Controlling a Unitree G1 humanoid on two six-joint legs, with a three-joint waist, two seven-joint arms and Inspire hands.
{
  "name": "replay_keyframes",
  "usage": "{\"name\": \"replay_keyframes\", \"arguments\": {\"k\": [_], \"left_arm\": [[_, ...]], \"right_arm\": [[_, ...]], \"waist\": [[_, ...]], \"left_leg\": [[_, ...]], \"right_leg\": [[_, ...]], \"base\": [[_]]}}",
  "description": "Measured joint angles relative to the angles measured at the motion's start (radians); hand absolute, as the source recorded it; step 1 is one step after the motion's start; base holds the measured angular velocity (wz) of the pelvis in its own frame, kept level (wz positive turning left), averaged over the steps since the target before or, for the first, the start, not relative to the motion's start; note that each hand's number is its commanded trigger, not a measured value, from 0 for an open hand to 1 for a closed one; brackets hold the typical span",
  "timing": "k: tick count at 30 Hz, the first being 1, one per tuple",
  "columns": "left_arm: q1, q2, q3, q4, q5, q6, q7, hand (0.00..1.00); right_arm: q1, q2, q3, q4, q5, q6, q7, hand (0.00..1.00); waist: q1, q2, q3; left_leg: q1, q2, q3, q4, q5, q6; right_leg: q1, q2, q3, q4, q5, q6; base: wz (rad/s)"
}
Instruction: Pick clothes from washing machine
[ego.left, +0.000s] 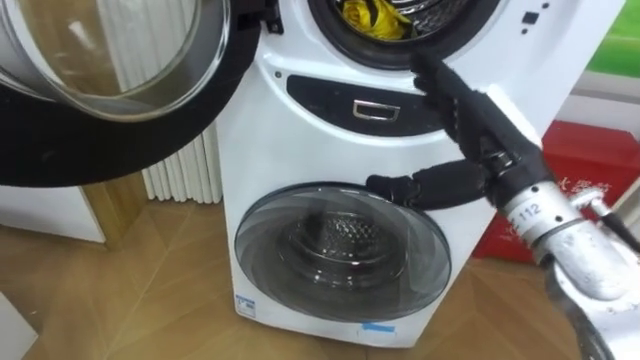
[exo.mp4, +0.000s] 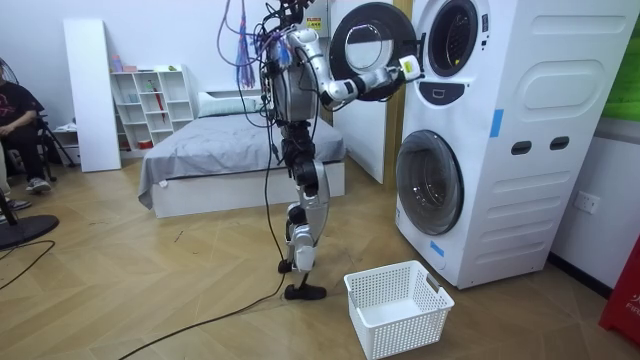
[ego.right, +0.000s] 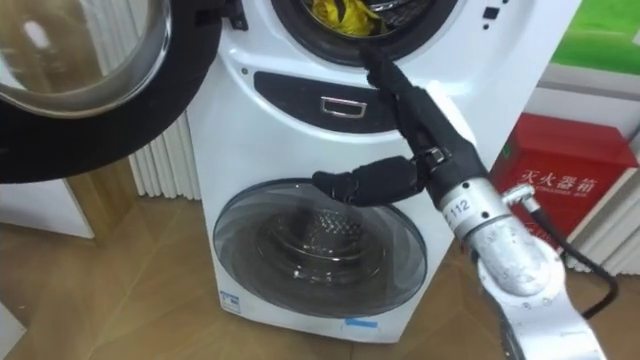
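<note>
The yellow clothes (ego.left: 372, 18) are seen at the top centre of the left eye view, inside the upper drum (ego.left: 440, 22) of the washer (ego.left: 300, 135). Its door (ego.left: 100, 70) is swung open at the upper left. The right hand (ego.left: 485, 135) is raised right of centre, with the fingers stretched straight toward the drum's lower rim and the thumb spread out to the left across the white front. Nothing is grasped. The fingertips are placed at the rim, just below and right of the clothes; contact with the rim cannot be told. The lower door (ego.left: 340, 250) is shut at bottom centre. In the room view the robot is seen standing upright before the washer, and a white basket (exo.mp4: 398, 305) is set on the floor beside its feet.
</note>
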Motion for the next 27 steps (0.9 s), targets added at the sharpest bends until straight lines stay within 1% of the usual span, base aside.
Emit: {"name": "replay_keyframes", "arguments": {"k": [2,3,4,6,8,10,11,12,14,16,17,18,19,20,21,22,23,24,25,26,27], "left_arm": [[0.001,0.0,-0.001,0.004,-0.001,0.0,0.012,0.0],[0.0,0.0,-0.001,0.007,-0.003,0.0,0.021,0.0],[0.001,-0.001,-0.001,0.008,-0.003,0.0,0.025,0.0],[0.001,-0.009,0.0,0.008,-0.003,0.001,0.042,0.0],[0.001,-0.016,0.002,0.009,-0.002,0.003,0.048,0.0],[0.0,-0.025,0.004,0.008,-0.003,0.011,0.061,0.0],[0.001,-0.029,0.004,0.009,-0.002,0.02,0.065,0.0],[0.005,-0.032,0.004,0.009,-0.002,0.025,0.065,0.0],[0.011,-0.035,0.003,0.009,0.002,0.034,0.065,0.0],[0.018,-0.037,0.0,0.013,-0.008,0.04,0.065,0.0],[0.027,-0.035,0.004,0.014,-0.013,0.043,0.065,0.0],[0.035,-0.034,0.004,0.018,-0.014,0.041,0.065,0.0],[0.037,-0.034,0.004,0.023,-0.014,0.041,0.065,0.0],[0.034,-0.034,0.004,0.032,-0.023,0.041,0.064,0.0],[0.045,-0.035,0.003,0.034,-0.028,0.043,0.063,0.0],[0.049,-0.036,0.003,0.034,-0.029,0.044,0.063,0.0],[0.06,-0.037,0.004,0.034,-0.029,0.043,0.063,0.0],[0.067,-0.037,0.003,0.034,-0.029,0.043,0.061,0.0],[0.067,-0.037,0.003,0.034,-0.028,0.043,0.061,0.0],[0.067,-0.037,0.003,0.027,-0.028,0.044,0.059,0.0],[0.066,-0.037,0.004,0.025,-0.032,0.043,0.059,0.0]], "right_arm": [[-0.004,0.006,0.009,0.0,-0.001,0.0,-0.029,0.0],[-0.012,0.022,0.011,-0.001,0.0,0.0,-0.051,0.0],[-0.017,0.03,0.014,-0.001,0.0,0.0,-0.062,0.0],[-0.039,0.054,0.014,-0.001,0.005,0.0,-0.091,0.0],[-0.052,0.064,0.014,-0.001,0.019,0.0,-0.116,0.0],[-0.066,0.065,0.014,0.0,0.026,0.0,-0.13,0.0],[-0.071,0.065,0.014,-0.001,0.027,0.0,-0.137,0.0],[-0.076,0.065,0.014,0.0,0.031,0.0,-0.139,0.0],[-0.077,0.065,0.014,0.003,0.033,0.0,-0.139,0.0],[-0.077,0.065,0.015,0.006,0.042,0.0,-0.143,0.0],[-0.075,0.066,0.016,0.007,0.04,0.0,-0.145,0.0],[-0.075,0.065,0.015,0.015,0.042,-0.005,-0.149,0.0],[-0.075,0.066,0.015,0.024,0.042,-0.007,-0.152,0.0],[-0.074,0.067,0.017,0.046,0.045,-0.01,-0.156,0.0],[-0.071,0.067,0.02,0.061,0.045,-0.01,-0.163,0.0],[-0.071,0.068,0.02,0.068,0.041,-0.01,-0.165,0.0],[-0.071,0.07,0.021,0.072,0.041,-0.01,-0.17,0.0],[-0.071,0.073,0.021,0.072,0.054,-0.015,-0.187,0.0],[-0.071,0.073,0.021,0.073,0.064,-0.021,-0.196,0.0],[-0.071,0.073,0.021,0.081,0.082,-0.031,-0.206,0.0],[-0.073,0.074,0.021,0.08,0.092,-0.031,-0.204,0.0]], "waist": [[0.004,0.003,-0.0011],[0.005,0.006,-0.0024],[0.005,0.008,-0.0033],[0.006,0.02,-0.0056],[0.009,0.028,-0.0078],[0.009,0.036,-0.0106],[0.01,0.04,-0.0134],[0.014,0.042,-0.014],[0.013,0.044,-0.0127],[0.015,0.049,-0.0089],[0.018,0.049,-0.008],[0.018,0.05,-0.0063],[0.018,0.05,-0.0059],[0.021,0.047,-0.0043],[0.021,0.048,-0.0037],[0.025,0.048,-0.0041],[0.037,0.046,-0.0051],[0.039,0.039,-0.0054],[0.038,0.034,-0.0046],[0.039,0.023,-0.0019],[0.045,0.018,-0.001]], "left_leg": [[0.0,0.0,0.001,0.0,0.0,0.0],[0.0,0.0,0.0,0.0,0.0,0.0],[0.0,0.0,0.0,0.0,0.0,0.0],[-0.001,0.001,0.0,0.0,0.0,0.0],[-0.001,0.001,-0.001,0.0,0.0,0.0],[0.001,0.0,-0.008,0.0,0.0,0.0],[0.001,0.001,-0.009,0.0,0.0,0.0],[0.002,0.003,-0.009,0.001,0.0,0.0],[0.002,0.005,-0.009,0.01,-0.001,0.001],[-0.005,0.016,-0.007,0.044,-0.013,0.001],[-0.018,0.019,-0.006,0.083,-0.027,-0.001],[-0.041,0.023,-0.009,0.147,-0.048,-0.002],[-0.055,0.024,-0.009,0.187,-0.057,-0.003],[-0.086,0.026,-0.009,0.275,-0.067,-0.004],[-0.12,0.034,-0.009,0.362,-0.071,-0.007],[-0.14,0.038,-0.009,0.407,-0.07,-0.007],[-0.173,0.044,-0.01,0.473,-0.065,-0.01],[-0.201,0.048,-0.011,0.496,-0.067,-0.02],[-0.221,0.048,-0.009,0.489,-0.067,-0.02],[-0.267,0.047,-0.01,0.449,-0.066,-0.021],[-0.303,0.05,-0.012,0.36,-0.051,-0.028]], "right_leg": [[0.0,0.0,0.0,0.0,0.0,0.0],[0.001,0.001,0.0,0.0,0.0,0.0],[0.001,0.001,0.0,0.0,0.0,0.0],[0.002,0.0,-0.003,0.002,0.0,0.0],[0.003,-0.001,-0.008,0.002,0.0,0.0],[0.006,-0.001,-0.01,0.003,0.0,0.0],[0.006,0.0,-0.012,0.005,0.0,0.0],[0.006,0.001,-0.012,0.006,0.0,0.0],[0.01,0.002,-0.013,0.007,0.0,0.0],[0.012,0.003,-0.015,0.022,-0.002,-0.003],[0.006,0.003,-0.012,0.046,-0.015,-0.008],[0.001,0.002,-0.013,0.074,-0.034,-0.012],[0.0,0.0,-0.011,0.088,-0.045,-0.014],[-0.011,-0.002,0.0,0.117,-0.073,-0.015],[-0.015,-0.001,0.01,0.148,-0.091,-0.021],[-0.015,0.0,0.014,0.159,-0.105,-0.023],[-0.012,0.001,0.018,0.181,-0.118,-0.027],[-0.011,0.001,0.02,0.195,-0.125,-0.036],[-0.011,0.001,0.02,0.198,-0.132,-0.033],[-0.006,0.0,0.023,0.197,-0.138,-0.028],[-0.004,-0.001,0.023,0.194,-0.143,-0.023]], "base": [[0.0],[0.0],[0.0],[0.04],[0.07],[0.06],[0.04],[0.0],[0.0],[0.02],[0.0],[0.0],[0.07],[0.0],[-0.05],[-0.11],[0.0],[0.07],[0.16],[0.08],[0.0]]}}
